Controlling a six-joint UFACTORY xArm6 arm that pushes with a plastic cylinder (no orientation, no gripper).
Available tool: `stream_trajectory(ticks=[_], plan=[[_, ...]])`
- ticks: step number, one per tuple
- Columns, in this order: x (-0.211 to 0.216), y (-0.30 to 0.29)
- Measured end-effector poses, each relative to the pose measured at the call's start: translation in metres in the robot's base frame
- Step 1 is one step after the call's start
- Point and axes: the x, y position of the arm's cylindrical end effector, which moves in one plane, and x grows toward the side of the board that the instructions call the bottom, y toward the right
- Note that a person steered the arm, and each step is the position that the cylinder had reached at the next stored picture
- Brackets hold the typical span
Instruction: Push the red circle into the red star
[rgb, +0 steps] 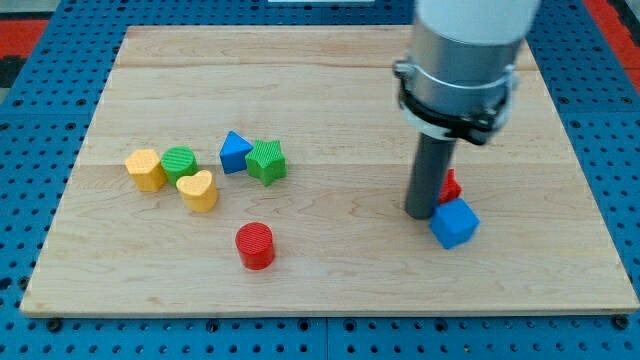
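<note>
Red circle (255, 245) sits well apart from red star (451, 186); we've no fingers, our tip (420, 213) beside star, push undone.

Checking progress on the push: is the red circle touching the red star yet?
No. The red circle sits alone near the view's bottom, far left of the red star, which is partly hidden behind my tip.

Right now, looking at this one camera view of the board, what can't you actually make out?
- The red block behind my rod: mostly hidden by the rod and the blue cube, so its star shape cannot be confirmed.
- My tip: whether it touches that red block cannot be told.
- The arm above the grey collar: cut off by the view's top.
</note>
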Motion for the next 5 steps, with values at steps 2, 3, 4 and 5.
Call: stream_trajectory(ticks=[2, 3, 4, 5], plan=[[0.011, -0.019], [-0.039, -0.038], [-0.043, 0.006], [-0.018, 0.013]])
